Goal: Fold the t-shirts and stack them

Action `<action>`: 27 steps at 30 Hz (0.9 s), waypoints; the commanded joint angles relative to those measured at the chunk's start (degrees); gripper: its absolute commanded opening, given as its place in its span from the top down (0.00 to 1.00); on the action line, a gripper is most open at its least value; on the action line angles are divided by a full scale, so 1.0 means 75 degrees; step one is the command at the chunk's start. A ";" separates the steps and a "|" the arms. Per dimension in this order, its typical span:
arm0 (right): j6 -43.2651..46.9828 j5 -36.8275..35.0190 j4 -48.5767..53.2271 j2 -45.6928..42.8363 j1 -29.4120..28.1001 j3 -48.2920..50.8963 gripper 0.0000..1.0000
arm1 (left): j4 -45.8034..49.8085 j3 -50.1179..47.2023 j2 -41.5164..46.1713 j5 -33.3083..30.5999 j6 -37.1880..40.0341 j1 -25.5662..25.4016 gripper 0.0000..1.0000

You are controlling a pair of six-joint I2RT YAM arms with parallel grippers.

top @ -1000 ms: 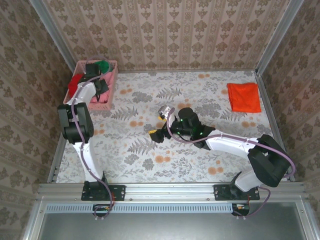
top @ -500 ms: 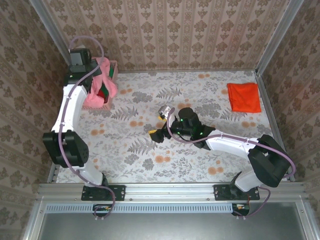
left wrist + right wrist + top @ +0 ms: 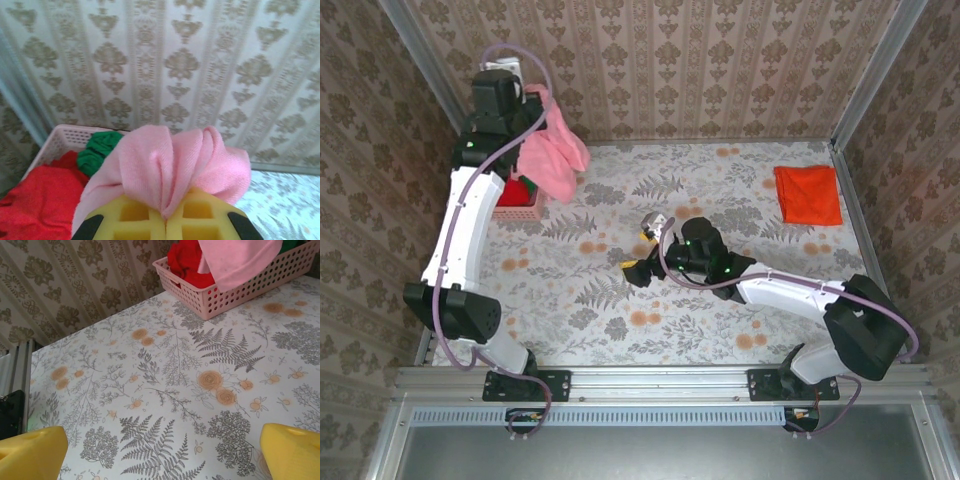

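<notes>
Raised above the basket (image 3: 519,212), pink t-shirt (image 3: 553,157) hangs pinched in left claw (image 3: 165,214).

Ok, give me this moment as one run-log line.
left gripper: shut on pink t-shirt, hanging over basket | right gripper: open, empty, over table | orange t-shirt: folded, far right | red t-shirt, green t-shirt: in basket

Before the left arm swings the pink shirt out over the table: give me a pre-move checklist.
1. Left tool shut on light pink t-shirt: ok.
2. T-shirt clear of basket: cannot tell, its hanging end overlaps the rim.
3. Right tool open, holding nothing: ok.
4. Table between basket and right tool bare: ok.
5. Orange folded t-shirt apart from both arms: ok.
</notes>
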State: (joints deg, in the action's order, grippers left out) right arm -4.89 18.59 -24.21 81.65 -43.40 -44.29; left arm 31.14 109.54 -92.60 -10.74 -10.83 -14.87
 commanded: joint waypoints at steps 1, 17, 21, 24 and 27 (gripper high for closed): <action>-0.0150 -0.0320 -0.0126 -0.0504 0.0007 0.0125 0.00 | 0.0000 0.0125 0.0199 0.0179 0.0088 -0.0593 1.00; -0.2308 -0.2041 0.2185 -0.1172 0.1305 0.0282 0.00 | -0.1568 -0.4838 0.1213 0.0327 -0.2111 -0.2074 0.00; -0.2539 -0.1940 0.2659 -0.0452 0.1572 -0.0263 0.00 | -0.2210 -0.6741 0.2081 -0.0074 -0.3198 -0.2011 0.00; -0.2776 -0.1971 0.3253 0.0594 0.1634 -0.1009 0.00 | -0.2924 -0.7841 0.2240 0.0247 -0.4180 -0.1869 0.00; -0.3380 -0.1828 0.3322 0.1547 0.1763 -0.1489 0.02 | -0.3485 -0.8381 0.1843 0.0550 -0.4858 -0.1861 0.00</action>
State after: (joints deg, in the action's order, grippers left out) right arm -24.93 4.82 -3.62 88.66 -30.92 -52.56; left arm 11.79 49.69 -76.03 -8.12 -38.41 -29.15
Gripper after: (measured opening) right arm 0.982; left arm 0.997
